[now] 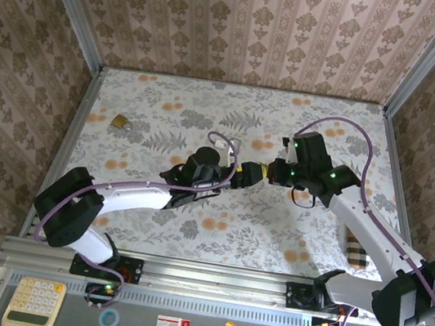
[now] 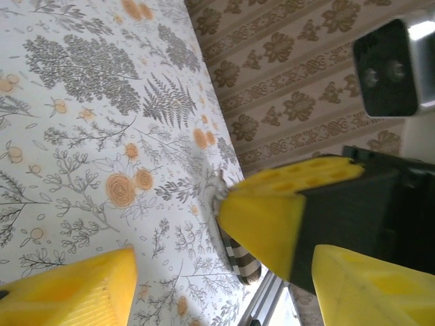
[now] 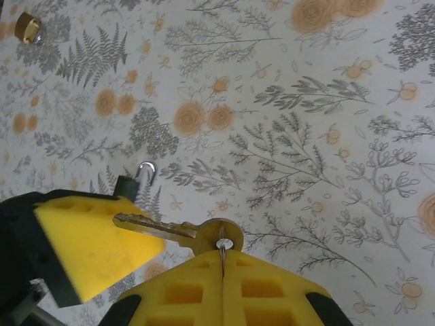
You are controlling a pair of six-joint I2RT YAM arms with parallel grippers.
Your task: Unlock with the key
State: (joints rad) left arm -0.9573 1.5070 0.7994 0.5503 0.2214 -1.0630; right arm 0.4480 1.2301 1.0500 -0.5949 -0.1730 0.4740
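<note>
Where your arms meet over the middle of the desk (image 1: 272,238), the top view has the left gripper (image 1: 242,172) and right gripper (image 1: 272,173) tip to tip, with the padlock (image 1: 120,121) lying well apart at the far left. On the left wrist, your jaws are released, spread wide with the right gripper's finger (image 2: 272,210) between them. On the right wrist, your jaws are clenched on the head of the key (image 3: 178,231), blade pointing left.
</note>
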